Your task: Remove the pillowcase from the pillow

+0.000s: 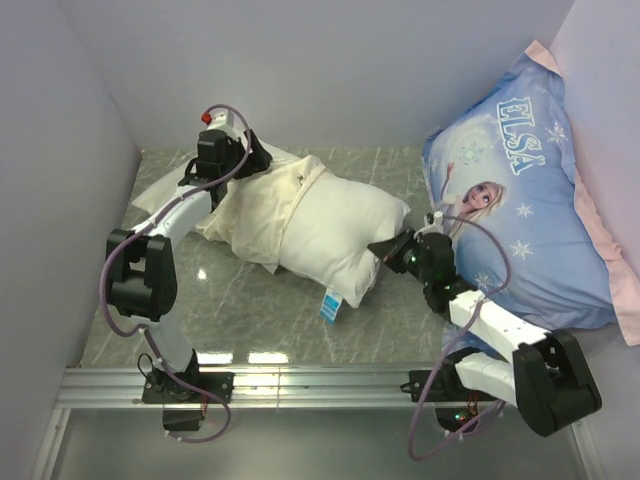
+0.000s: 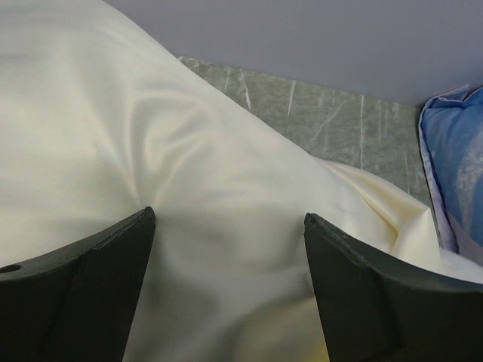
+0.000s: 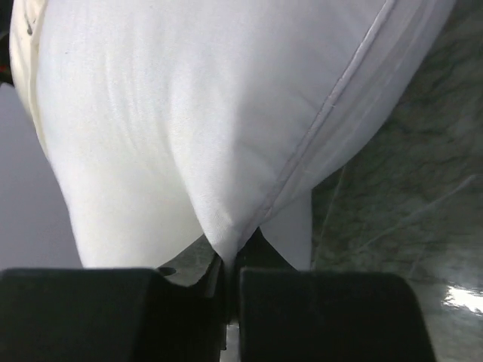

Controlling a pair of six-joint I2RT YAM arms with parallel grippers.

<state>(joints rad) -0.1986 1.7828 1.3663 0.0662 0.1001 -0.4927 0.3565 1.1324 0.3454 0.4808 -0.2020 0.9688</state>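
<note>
Top view, centre: the cream pillowcase (image 1: 255,215) covers only the left portion of the white pillow (image 1: 340,235); the right portion lies bare on the marble-patterned table (image 1: 240,310), with a blue-and-white tag (image 1: 331,306) at its lower edge. Left gripper (image 2: 226,219), upper left: jaws spread wide, the fabric bulging between them, ungripped. Right gripper (image 3: 230,260): jaws closed, pinching the pillow's seamed edge. Right of frame: blue "ELSA" pillow (image 1: 520,200) against the wall.
</note>
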